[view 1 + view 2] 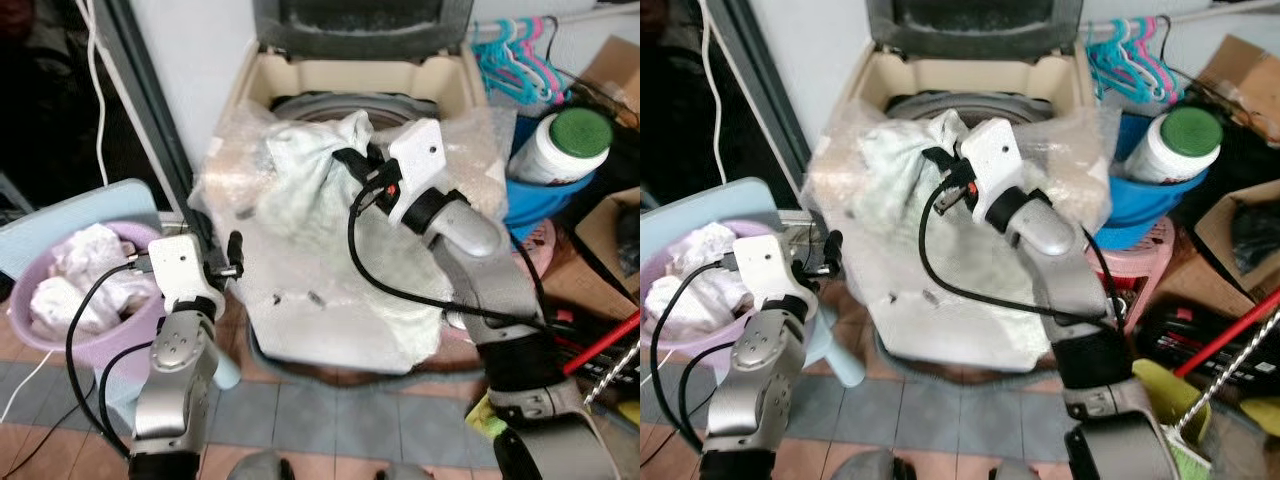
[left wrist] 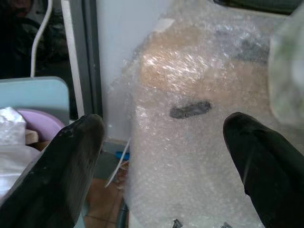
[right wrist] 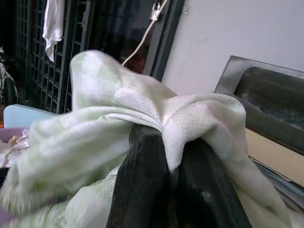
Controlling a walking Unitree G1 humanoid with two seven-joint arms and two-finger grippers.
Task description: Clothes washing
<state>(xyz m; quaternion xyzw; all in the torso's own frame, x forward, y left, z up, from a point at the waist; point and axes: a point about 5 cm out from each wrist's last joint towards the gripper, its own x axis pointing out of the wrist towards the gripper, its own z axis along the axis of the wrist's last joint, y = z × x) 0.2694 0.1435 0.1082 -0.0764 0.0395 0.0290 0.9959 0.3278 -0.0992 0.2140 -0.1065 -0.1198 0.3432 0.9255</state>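
- One pale green cloth [image 1: 310, 165] is pinched by the right gripper [image 1: 352, 165] above the washing machine [image 1: 350, 80], at its near rim.
- Left gripper [image 1: 236, 258] waits spread, near the purple basket [image 1: 140, 330].
- Better to carry the cloth farther over the drum before letting go, so it does not hang outside.

Washing machine [image 1: 345, 300] standing ahead, cloth [image 1: 310, 175] hanging over its open top. Basin [image 1: 135, 330] of laundry [image 1: 75, 280] sitting left; bottle [image 1: 560, 140] right.
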